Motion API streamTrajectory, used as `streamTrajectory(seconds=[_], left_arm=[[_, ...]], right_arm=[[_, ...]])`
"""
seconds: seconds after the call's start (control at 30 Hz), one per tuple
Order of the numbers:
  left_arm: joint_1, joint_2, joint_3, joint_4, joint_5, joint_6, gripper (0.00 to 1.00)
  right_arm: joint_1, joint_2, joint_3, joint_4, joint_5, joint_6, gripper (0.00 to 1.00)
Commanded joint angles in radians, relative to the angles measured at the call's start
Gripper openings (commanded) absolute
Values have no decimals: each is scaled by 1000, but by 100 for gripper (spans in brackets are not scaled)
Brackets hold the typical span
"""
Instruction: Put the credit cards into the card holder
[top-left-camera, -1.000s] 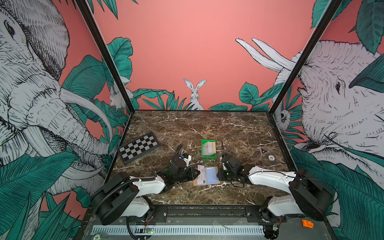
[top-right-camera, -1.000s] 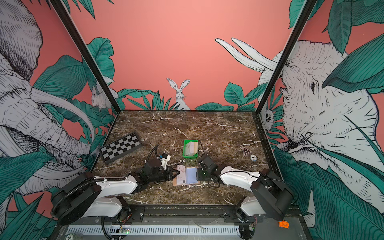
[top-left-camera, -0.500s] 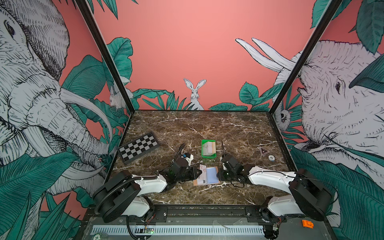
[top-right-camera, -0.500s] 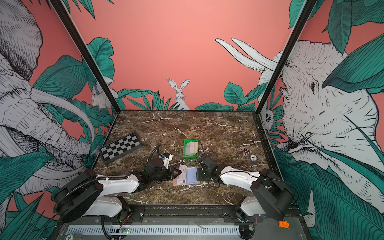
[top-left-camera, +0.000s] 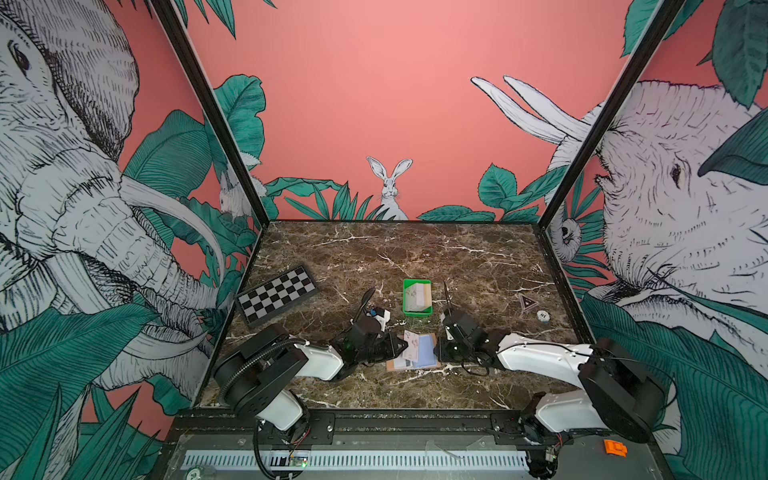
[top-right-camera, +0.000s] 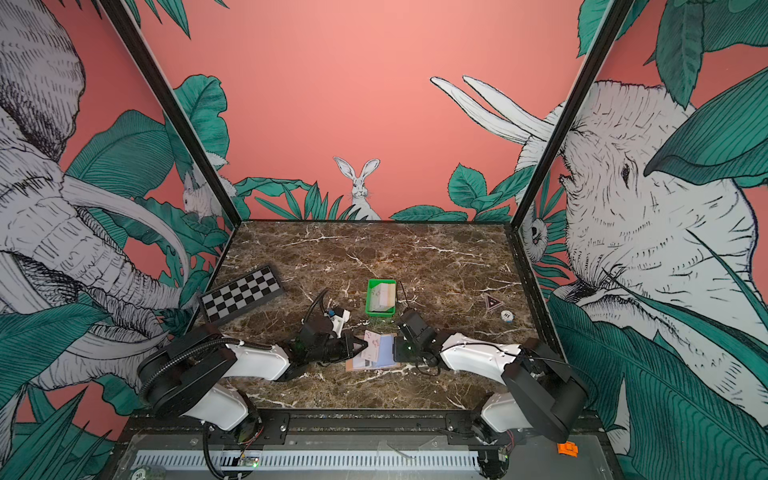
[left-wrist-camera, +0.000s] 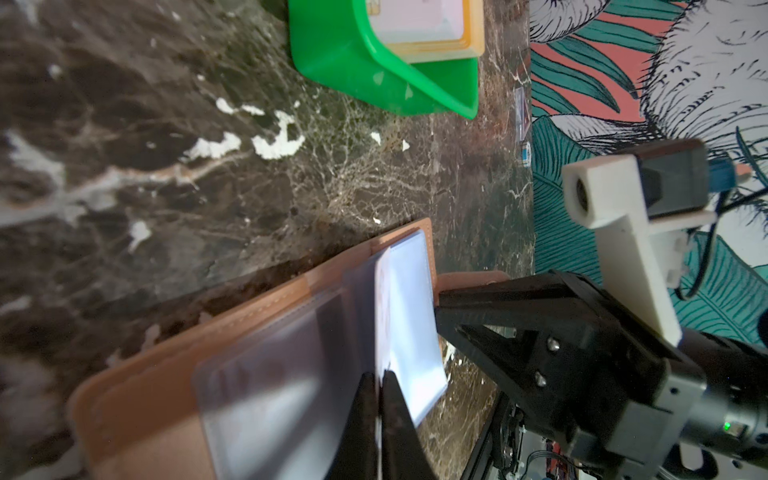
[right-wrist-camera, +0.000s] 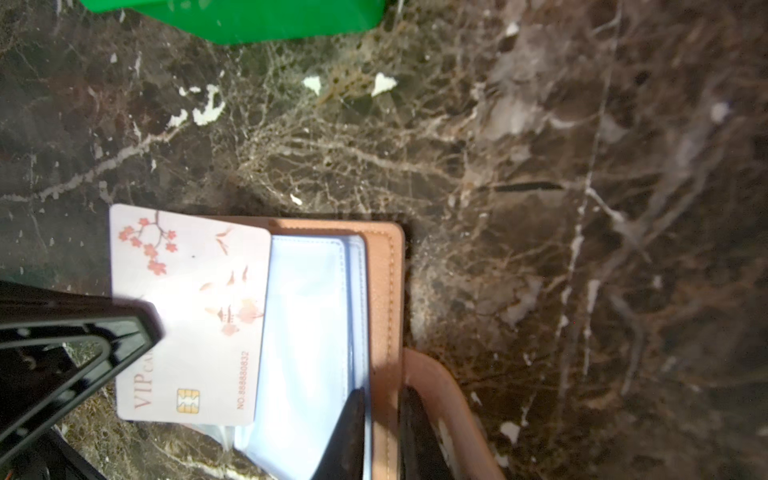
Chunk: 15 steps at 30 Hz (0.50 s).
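Note:
The tan card holder (top-left-camera: 394, 365) (top-right-camera: 353, 365) lies open near the table's front, bluish sleeves (right-wrist-camera: 307, 316) up. My right gripper (right-wrist-camera: 384, 415) (top-left-camera: 437, 351), part open, straddles the tan cover's (right-wrist-camera: 386, 291) right edge beside the strap. My left gripper (left-wrist-camera: 380, 376) (top-right-camera: 365, 344) is shut on one of the credit cards (right-wrist-camera: 191, 307) (top-left-camera: 411, 347), whitish with pink blossoms. It holds the card over the holder's left half, its far edge against the sleeves. More credit cards (top-left-camera: 417, 296) (left-wrist-camera: 415, 20) are stacked in a green tray (top-left-camera: 405, 297) (left-wrist-camera: 353, 62) behind the holder.
A folded chessboard (top-left-camera: 277, 295) lies at the left of the table. A triangular sticker (top-left-camera: 528, 302) and a small round poker chip (top-left-camera: 542, 316) lie at the right. Patterned walls close in the table on three sides.
My left gripper has carried the card a little to the right, toward the holder's sleeves. The right arm has stayed put on the cover.

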Motion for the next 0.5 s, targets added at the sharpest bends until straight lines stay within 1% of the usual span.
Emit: streamTrajectory(seconds=[0.0,0.17,0.3,0.47], left_arm=[[-5,-51,-8,-53,-35,-2,8],[-5,-133,-3,-180,-70,12,7],[-5,-164,-26,-169,-80,-23,6],[-6,-155,-35,-110,-66,-58,6]], right_arm=[[8,-1,-20,-70,47,-4,16],[8,-4,-24,-76,55,1,16],[8,-20,-38,-72,62,13,16],[8,-34,-50,-60,56,21,16]])
